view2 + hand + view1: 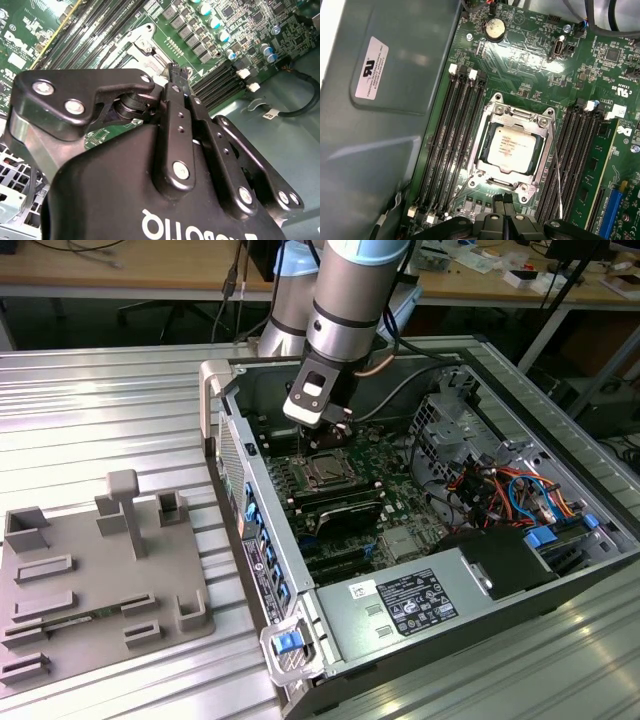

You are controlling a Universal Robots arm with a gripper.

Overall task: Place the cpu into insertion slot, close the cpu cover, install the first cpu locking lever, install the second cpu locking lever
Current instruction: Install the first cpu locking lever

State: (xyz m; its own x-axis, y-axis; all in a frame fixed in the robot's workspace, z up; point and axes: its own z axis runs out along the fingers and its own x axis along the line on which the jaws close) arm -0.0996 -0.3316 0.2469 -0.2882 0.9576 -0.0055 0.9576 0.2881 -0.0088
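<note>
First wrist view, item one: the cpu (512,148), a flat square chip with a pale silvery-grey top and faint print, lay seated in its socket on the green motherboard (520,60). Rows of black memory slots (455,130) flanked it on two sides.

Item two: the cpu cover (521,116), a thin silvery frame with an open centre, lay folded flat over the chip's edges, and the chip top showed through the opening. Placement and cover closing therefore looked done.

Item three: one wire locking lever (557,165) ran along one flank of the socket and trailed past its corner. A second wire locking lever (462,191) angled away from the opposite side, across the memory slots. Neither appeared tucked under a catch, so both lever steps were judged outstanding.

Item four: the hand (504,199), black, had its fingertips pressed together and carried nothing. It hovered near the socket's edge; whether it touched could not be told.

Second wrist view: the hand (178,75) showed its tips pinched together above the board.

Exterior view: the hand (330,432) hung over the socket inside the open computer case (480,370), which rested on a ribbed metal surface (100,410).
</note>
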